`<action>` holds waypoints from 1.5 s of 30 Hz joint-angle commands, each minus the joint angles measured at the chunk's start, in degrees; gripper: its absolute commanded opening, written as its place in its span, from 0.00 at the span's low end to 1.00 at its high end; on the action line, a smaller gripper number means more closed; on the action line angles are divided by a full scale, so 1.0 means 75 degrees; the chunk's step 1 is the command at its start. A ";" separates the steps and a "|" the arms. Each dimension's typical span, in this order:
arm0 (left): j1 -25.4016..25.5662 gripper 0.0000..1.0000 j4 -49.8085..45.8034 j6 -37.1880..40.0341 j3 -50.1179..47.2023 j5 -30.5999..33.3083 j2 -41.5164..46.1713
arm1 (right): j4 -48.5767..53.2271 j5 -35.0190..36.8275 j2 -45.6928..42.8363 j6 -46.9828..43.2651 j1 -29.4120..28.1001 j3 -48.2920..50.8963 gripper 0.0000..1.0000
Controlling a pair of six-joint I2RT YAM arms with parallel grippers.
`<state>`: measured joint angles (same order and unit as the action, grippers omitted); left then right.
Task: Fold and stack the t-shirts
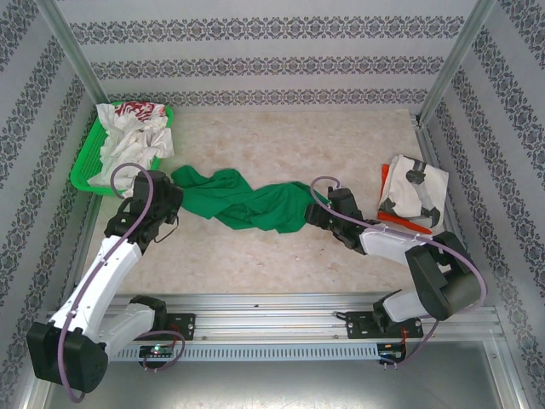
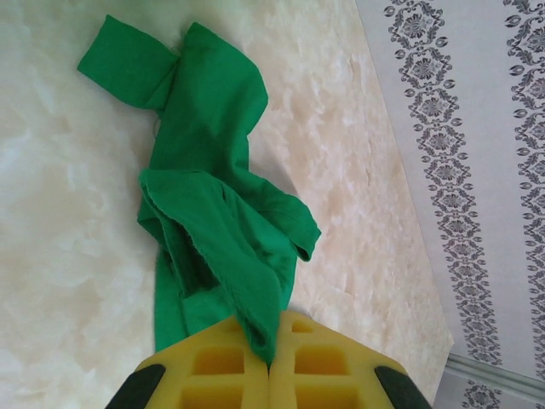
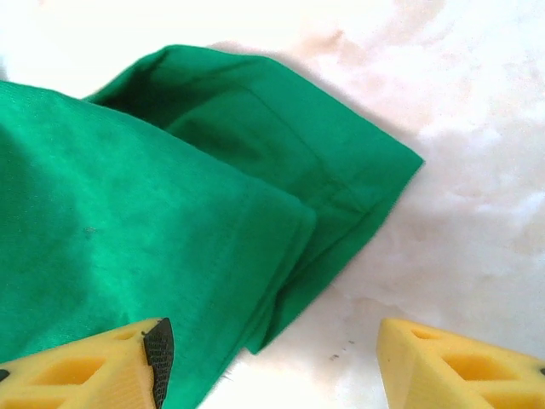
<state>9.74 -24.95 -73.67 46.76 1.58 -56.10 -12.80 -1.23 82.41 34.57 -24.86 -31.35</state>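
Observation:
A bright green t-shirt lies bunched in a long strip across the middle of the table. My left gripper is shut on the shirt's left end; in the left wrist view the green cloth runs down into the closed yellow jaws of that gripper. My right gripper is open at the shirt's right end, and its yellow fingers straddle the hem corner low over the table. Crumpled white t-shirts, one with red print, fill the basket. A folded white shirt lies at the right.
The green mesh basket stands at the back left by the patterned wall. The folded shirt at the right rests on an orange sheet beside the right wall. Metal frame posts rise at the back corners.

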 commanded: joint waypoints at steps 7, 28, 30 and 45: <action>-0.0182 0.00 -0.0012 0.0113 -0.0280 -0.0152 -0.0051 | -0.0924 -0.0574 0.0970 0.0557 0.0010 -0.0562 0.43; -0.0707 0.00 0.1028 0.0435 0.0814 -0.0620 -0.1216 | 0.0351 -0.1378 0.1360 -0.0713 0.1379 -0.3061 0.54; -0.0708 0.00 0.1064 0.0353 0.0666 -0.0575 -0.1149 | 0.0131 -0.1634 0.1320 -0.0516 0.1370 -0.2700 0.57; -0.0712 0.00 0.1073 0.0233 0.0424 -0.0689 -0.1099 | -0.0380 -0.2472 0.2418 0.0106 0.0831 -0.1831 0.58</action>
<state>5.13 -18.57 -72.16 50.41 -3.25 -65.14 -13.98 -16.84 98.59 33.98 -18.55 -44.21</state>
